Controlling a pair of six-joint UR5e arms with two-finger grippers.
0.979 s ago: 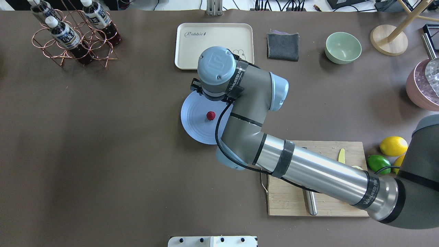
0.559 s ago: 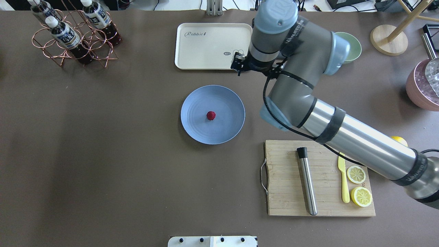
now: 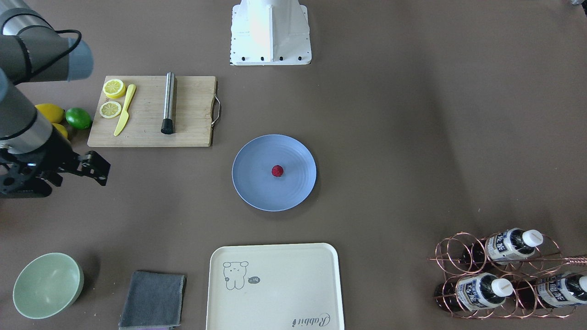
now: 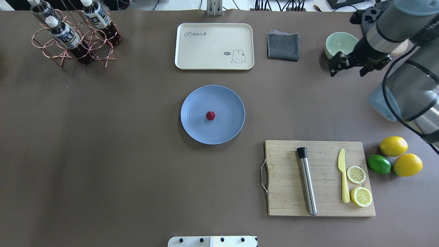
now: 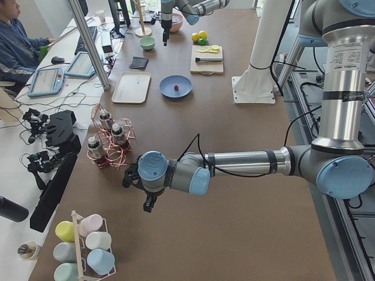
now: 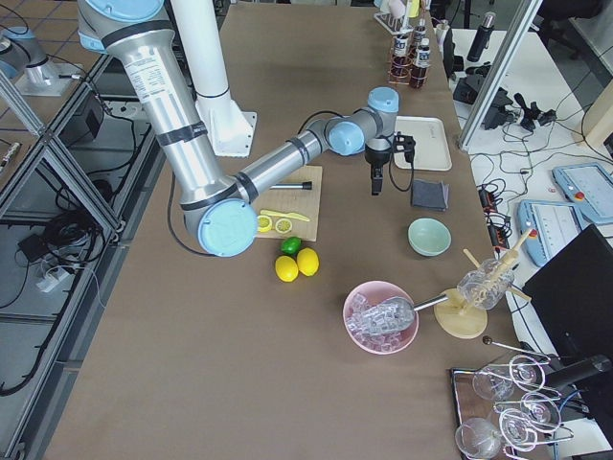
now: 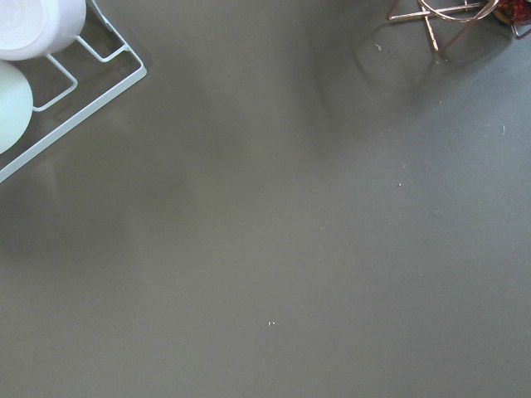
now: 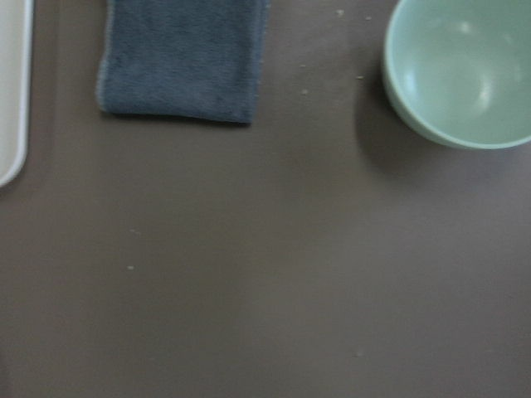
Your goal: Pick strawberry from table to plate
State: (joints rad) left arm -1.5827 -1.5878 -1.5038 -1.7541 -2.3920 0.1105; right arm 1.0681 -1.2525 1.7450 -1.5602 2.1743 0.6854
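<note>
The dark red strawberry (image 4: 210, 116) (image 3: 277, 171) lies in the middle of the light-blue plate (image 4: 228, 101) (image 3: 254, 188), which rests on the brown table (image 4: 120, 154). My right gripper (image 4: 334, 67) (image 3: 102, 170) hangs far off to the plate's right, just in front of the pale green bowl (image 4: 343, 46), with its fingers apart and nothing between them. The left gripper (image 5: 149, 204) shows only in the exterior left view, low over bare table near the bottle rack (image 5: 108, 140); I cannot tell whether it is open or shut.
At the table's far side sit a cream tray (image 4: 205, 48) and a grey cloth (image 4: 283, 46). A cutting board (image 4: 284, 185) carries a metal muddler, a yellow knife and lemon slices. Lemons (image 4: 393, 145) and a lime (image 4: 379, 164) lie beside it.
My right arm has swung away from above the plate, to the right past the tray and cloth, and now stands by the green bowl. The strawberry has stayed put on the plate.
</note>
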